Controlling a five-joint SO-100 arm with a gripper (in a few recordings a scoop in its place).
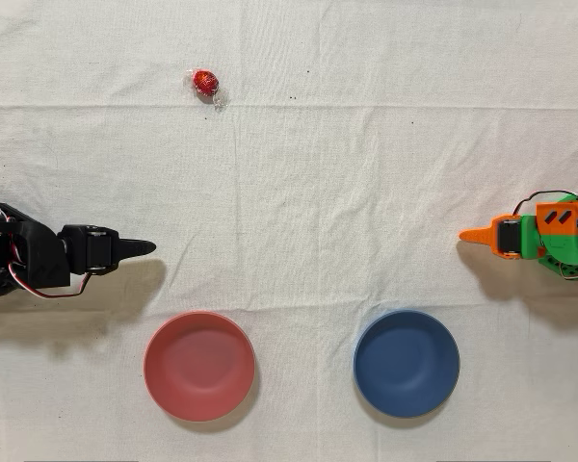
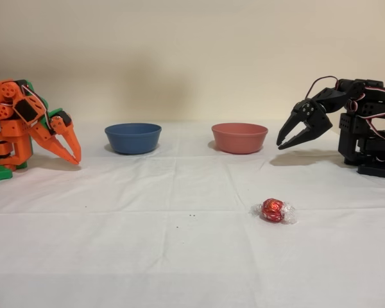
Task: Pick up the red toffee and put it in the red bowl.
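Toffee (image 1: 205, 83) alone on cloth (image 1: 366, 144) — gripper (image 2: 283, 144) apart, red bowl (image 2: 239, 137) beside blue bowl (image 2: 133, 137)

A blue bowl (image 1: 407, 363) (image 2: 133, 138), round and shallow, is set upright on a white cloth (image 1: 366, 164) (image 2: 147, 256) by which the whole table is covered; creases are seen running across the cloth in the overhead view. An idle orange arm (image 1: 549, 236) (image 2: 29, 125) on a green base is found at the right edge of the overhead view and at the left of the fixed view. A plain beige wall (image 2: 192, 58) is seen behind the table in the fixed view.
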